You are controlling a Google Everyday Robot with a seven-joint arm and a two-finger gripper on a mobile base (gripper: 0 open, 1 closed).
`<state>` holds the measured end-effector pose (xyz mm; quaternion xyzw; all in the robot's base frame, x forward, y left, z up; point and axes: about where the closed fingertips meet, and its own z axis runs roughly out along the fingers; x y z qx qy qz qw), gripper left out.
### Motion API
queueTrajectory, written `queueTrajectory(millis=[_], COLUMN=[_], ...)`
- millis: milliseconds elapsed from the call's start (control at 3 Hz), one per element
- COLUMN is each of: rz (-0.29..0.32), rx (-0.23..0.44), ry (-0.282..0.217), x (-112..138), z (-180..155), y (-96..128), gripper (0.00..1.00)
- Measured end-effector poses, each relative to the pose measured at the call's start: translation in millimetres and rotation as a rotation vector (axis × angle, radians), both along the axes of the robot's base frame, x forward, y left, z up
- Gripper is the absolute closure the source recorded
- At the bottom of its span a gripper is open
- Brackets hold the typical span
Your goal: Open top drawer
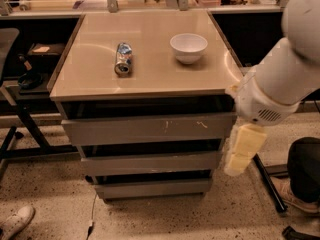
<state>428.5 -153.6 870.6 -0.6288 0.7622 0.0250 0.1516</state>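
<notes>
pincer (238, 160) by top drawer (150, 129), rt edge

- Warm, rather dim indoor light fell from above, and the table (150, 81) carried a broad pale sheen.
- Deep shadow filled the gap above the top drawer (145, 129).
- The gripper (244, 151), just beside that drawer's right end, was evenly lit and pale yellow.
- The bowl (188, 47) threw only a soft shadow.

The arm (282, 76) is fat, white and smooth, with tiny slits. The gripper (243, 150), low on the right, is pale yellow.
</notes>
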Motion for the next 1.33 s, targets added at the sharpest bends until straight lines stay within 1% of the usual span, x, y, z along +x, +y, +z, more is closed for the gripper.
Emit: queueTrajectory(millis=[333,667,1000,1333], rz=[0.058,0.06,0.071,0.102], rx=[0.046,0.047,0.06,0.066], ry=[0.051,0.053,0.044,0.022], x=[-3.7,-4.7,6.1,32.6], z=[-45.5,-49.4,-69.8,-100.1], y=[39.3,41.3,54.9,78.5], gripper=[0.0,0.0,0.0,0.0])
